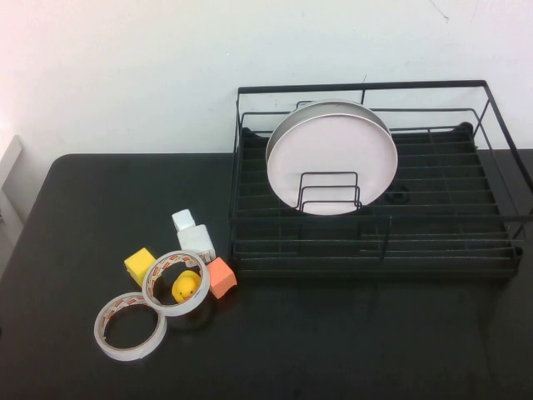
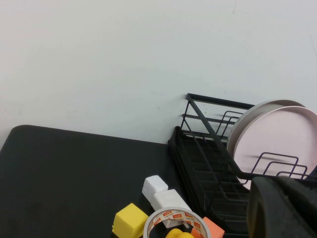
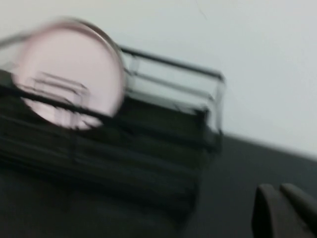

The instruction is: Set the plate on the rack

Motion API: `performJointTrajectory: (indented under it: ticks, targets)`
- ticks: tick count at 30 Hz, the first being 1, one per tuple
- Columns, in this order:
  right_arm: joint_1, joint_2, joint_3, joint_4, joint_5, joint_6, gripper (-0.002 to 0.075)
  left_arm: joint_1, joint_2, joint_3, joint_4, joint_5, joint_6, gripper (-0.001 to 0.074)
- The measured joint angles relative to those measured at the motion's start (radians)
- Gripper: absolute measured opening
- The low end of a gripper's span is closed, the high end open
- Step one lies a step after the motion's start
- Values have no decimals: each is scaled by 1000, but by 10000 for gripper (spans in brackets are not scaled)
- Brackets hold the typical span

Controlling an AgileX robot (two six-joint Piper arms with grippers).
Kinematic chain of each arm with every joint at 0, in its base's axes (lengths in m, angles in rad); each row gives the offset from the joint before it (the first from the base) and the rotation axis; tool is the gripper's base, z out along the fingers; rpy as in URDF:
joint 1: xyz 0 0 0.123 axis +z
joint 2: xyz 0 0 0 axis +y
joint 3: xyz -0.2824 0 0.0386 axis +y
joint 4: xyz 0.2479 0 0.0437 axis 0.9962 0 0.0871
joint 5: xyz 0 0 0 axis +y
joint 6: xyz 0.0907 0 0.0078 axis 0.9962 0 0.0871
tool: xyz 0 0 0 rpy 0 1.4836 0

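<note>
L gripper (image 2: 282,208) hung over the tabletop (image 1: 75,250) nr the tape rolls (image 1: 175,283), jaws pressed together, empty. Plate (image 1: 333,162) stood upright in rack (image 1: 450,225), propped by wire loops. R gripper (image 3: 282,210) beside rack, jaws pressed together, empty.

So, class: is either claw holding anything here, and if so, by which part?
Nothing is held. The left claw and right claw are both shut and empty, away from the rack, where the pink plate already stands upright.
</note>
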Motion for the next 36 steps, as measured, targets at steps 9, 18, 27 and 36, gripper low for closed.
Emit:
performJointTrajectory:
  ticks: [9,18,27,36]
  targets:
    - [-132,-151,54,-138,190,249,-1,0,0,0,0,0,0,-1]
    - [-170,-153,147,-120,190,288,-1,0,0,0,0,0,0,-1]
    - [-221,-153,147,-120,192,403,-1,0,0,0,0,0,-2,-1]
    - [-227,-153,147,-120,192,391,-1,0,0,0,0,0,0,-1]
